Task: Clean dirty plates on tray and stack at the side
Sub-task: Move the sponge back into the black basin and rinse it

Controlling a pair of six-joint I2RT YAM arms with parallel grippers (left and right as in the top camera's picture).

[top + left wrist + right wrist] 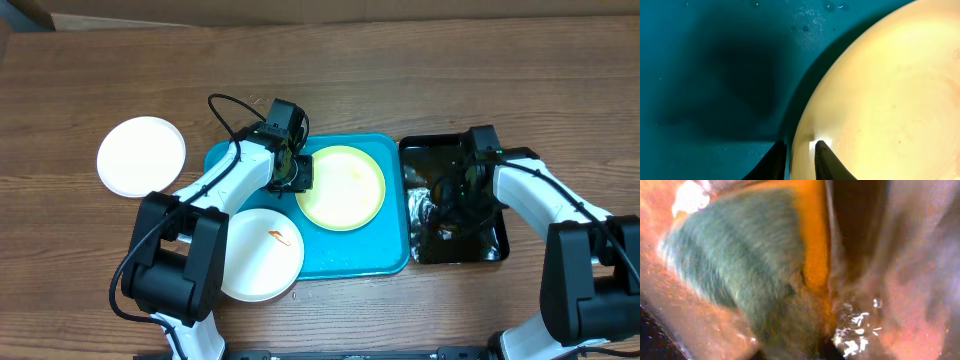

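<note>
The turquoise tray (390,255) lies at the table's middle. On it rests a pale yellow-green plate (345,190), which also fills the right of the left wrist view (890,90). My left gripper (296,172) (800,155) is partly open at this plate's left rim, one finger outside it and one on its face. A white plate (255,255) with an orange smear overlaps the tray's lower left corner. My right gripper (452,198) is down in the black tub (495,250). Its view is blurred and filled by a green-and-orange sponge (750,265) in water, and its fingers do not show clearly.
A clean white plate (141,155) sits on the wooden table to the left of the tray. The black tub stands directly against the tray's right side. Both arms' bases are at the front edge.
</note>
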